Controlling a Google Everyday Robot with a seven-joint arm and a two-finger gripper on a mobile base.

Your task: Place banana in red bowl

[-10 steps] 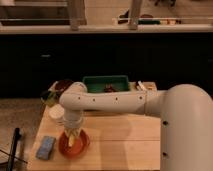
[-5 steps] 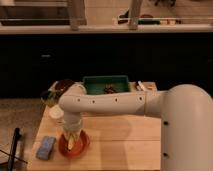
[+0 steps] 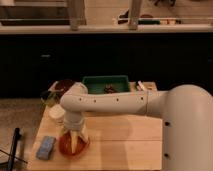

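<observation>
Room was dim, warm-toned. Light came from above/behind the gripper (image 3: 73, 141), brightest on the upper ledge. Cabinets behind it sat in deep shadow. Arm cast a soft shadow on the wooden table (image 3: 125, 145) to the gripper's side. Whole pic soft, blurry; no glare.

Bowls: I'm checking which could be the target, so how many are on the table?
2: the red bowl under the gripper at front left, and a darker bowl at back left. The arm may hide others.

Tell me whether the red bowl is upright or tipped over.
Upright. The red bowl sits flat on the wooden table, rim up, with the gripper reaching down into it. Its contents cannot be told.
</observation>
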